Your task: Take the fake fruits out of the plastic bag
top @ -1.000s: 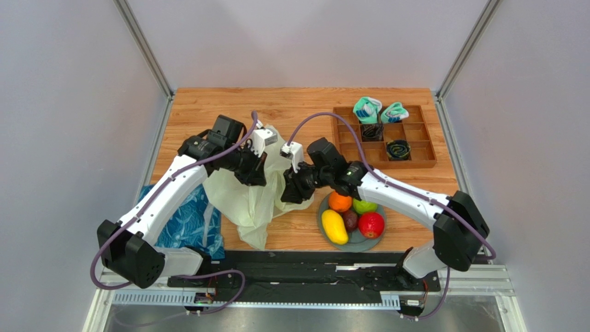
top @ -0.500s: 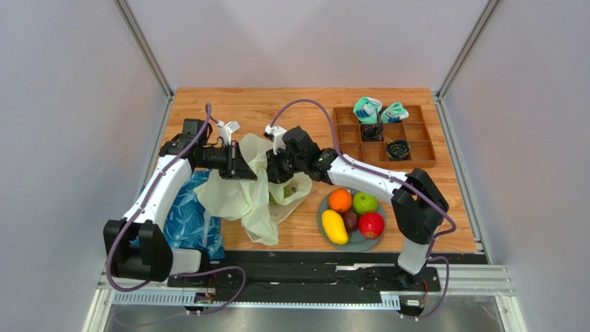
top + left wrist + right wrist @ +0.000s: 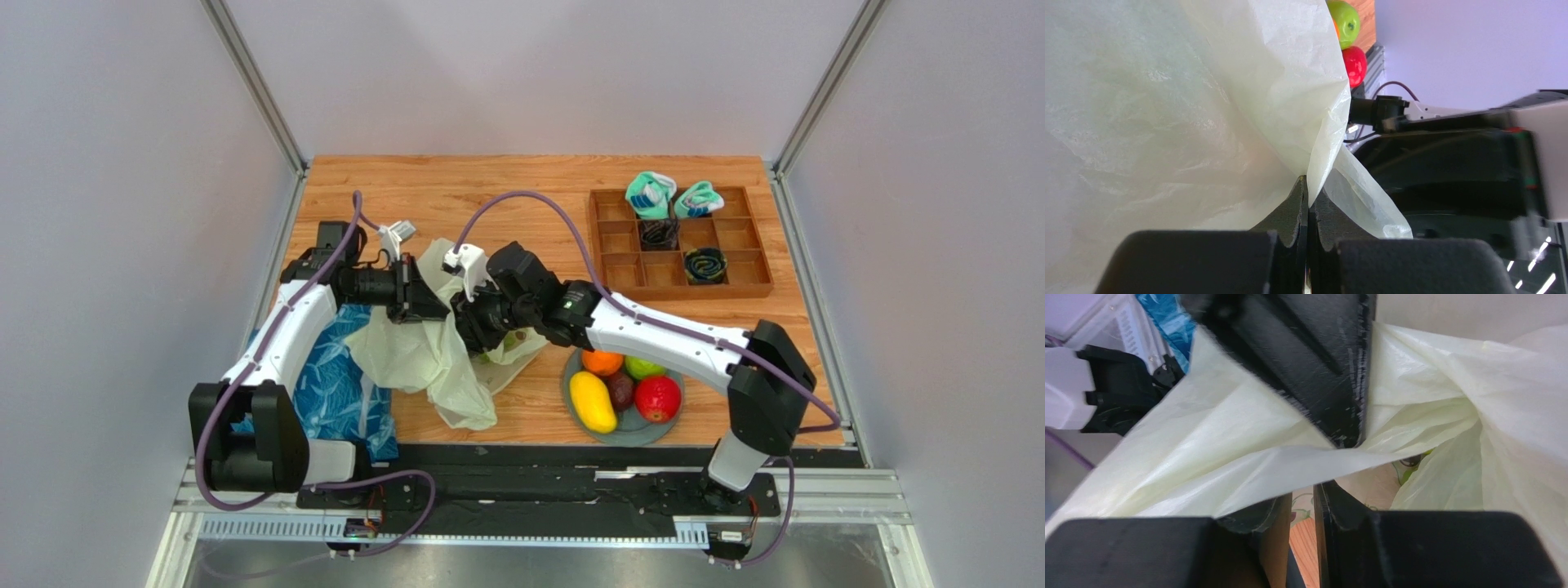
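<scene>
Top view: the plastic bag is lying crumpled on the wooden table, its upper part being flanked by the left gripper and the right gripper, with a blue bag just beside it. Five fake fruits are being kept on a grey plate just right of the bag, and something green is showing through its film. Left wrist view: the bag's edge is being pinched between fingers pressed together. Right wrist view: film is being draped across the fingertips, which are standing narrowly apart lower down. It is not being clamped.
</scene>
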